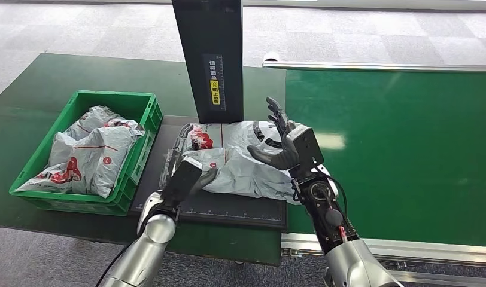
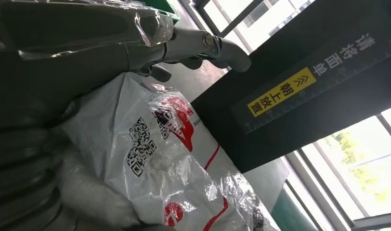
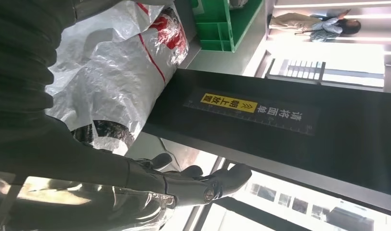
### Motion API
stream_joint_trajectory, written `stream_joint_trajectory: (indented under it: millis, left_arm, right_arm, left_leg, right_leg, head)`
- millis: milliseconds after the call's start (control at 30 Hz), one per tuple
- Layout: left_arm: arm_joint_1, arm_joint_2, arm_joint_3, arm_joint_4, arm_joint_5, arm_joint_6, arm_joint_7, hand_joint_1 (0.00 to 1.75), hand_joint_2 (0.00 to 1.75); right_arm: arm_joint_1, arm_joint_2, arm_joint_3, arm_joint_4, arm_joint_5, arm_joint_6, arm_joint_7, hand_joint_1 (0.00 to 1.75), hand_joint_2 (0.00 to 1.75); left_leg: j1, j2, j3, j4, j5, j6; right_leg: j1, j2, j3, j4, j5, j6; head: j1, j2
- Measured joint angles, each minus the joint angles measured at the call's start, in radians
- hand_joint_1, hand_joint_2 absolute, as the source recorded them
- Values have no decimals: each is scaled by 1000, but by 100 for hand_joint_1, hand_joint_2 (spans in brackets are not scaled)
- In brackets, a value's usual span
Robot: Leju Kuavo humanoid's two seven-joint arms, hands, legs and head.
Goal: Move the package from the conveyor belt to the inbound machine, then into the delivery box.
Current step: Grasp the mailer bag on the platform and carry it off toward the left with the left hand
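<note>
A crumpled white plastic package [image 1: 246, 170] with red print lies on the black plate [image 1: 228, 206] of the inbound machine, just in front of its black post [image 1: 207, 54]. My left hand [image 1: 184, 172] lies against the package's left edge, fingers stretched out along it and thumb on the plastic. My right hand [image 1: 287, 146] stands at the package's right side, fingers spread and raised, thumb touching the bag. The left wrist view shows the package [image 2: 160, 159] with its QR print beside my left hand [image 2: 87, 48]. In the right wrist view the package [image 3: 116, 72] lies beyond my right hand [image 3: 111, 178].
A green crate [image 1: 115, 95] holding several similar packages stands left of the plate. The green conveyor belt [image 1: 396, 149] runs on the right, edged by a metal rail. The post [image 2: 304, 96] carries a yellow label. A person [image 3: 323, 24] stands far off.
</note>
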Motion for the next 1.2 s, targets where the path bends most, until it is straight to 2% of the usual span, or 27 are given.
stream_joint_trajectory:
  millis: [500, 667, 700, 833, 867, 1033, 1200]
  left_arm:
    - [-15, -10, 6, 70, -99, -45, 14, 0, 175]
    - [-31, -10, -10, 134, -213, -196, 137, 0, 175]
    - [-38, -11, -18, 158, -246, -213, 159, 6, 175]
    - [-68, -18, -33, 242, -324, -227, 196, 170, 175]
    - [-76, -18, -35, 256, -334, -233, 199, 175, 175]
    - [-107, -20, -36, 288, -359, -279, 187, 175, 175]
    - [-112, -24, -35, 288, -363, -266, 163, 175, 175]
  right_arm:
    - [40, 0, -14, -46, 8, 83, -27, 0, 175]
    - [43, 1, -26, -54, -14, 97, -26, 0, 175]
    - [43, 2, -30, -54, -19, 100, -26, 0, 175]
    - [46, 10, -53, -56, -63, 103, -13, 0, 175]
    - [48, 12, -59, -58, -72, 103, -8, 0, 175]
    - [55, 16, -76, -76, -85, 103, 9, 0, 175]
    - [62, 17, -83, -94, -91, 103, 14, 0, 175]
  left_leg:
    - [0, 0, 0, 0, 0, 0]
    - [0, 0, 0, 0, 0, 0]
    - [0, 0, -1, 0, 0, 0]
    - [0, 0, 0, 0, 0, 0]
    - [0, 0, 0, 0, 0, 0]
    - [0, -1, 1, 0, 0, 0]
    - [0, -1, 2, 0, 0, 0]
  right_leg:
    - [0, 0, 0, 0, 0, 0]
    - [0, 0, 0, 0, 0, 0]
    - [0, 0, 0, 0, 0, 0]
    - [0, 0, 0, 0, 0, 0]
    - [0, 0, 1, 0, 0, 0]
    - [0, -1, 2, 0, 0, 0]
    - [0, -1, 4, 0, 0, 0]
  head:
    - [0, 0]
    - [0, 0]
    - [0, 0]
    - [0, 0]
    - [0, 0]
    - [0, 0]
    - [0, 0]
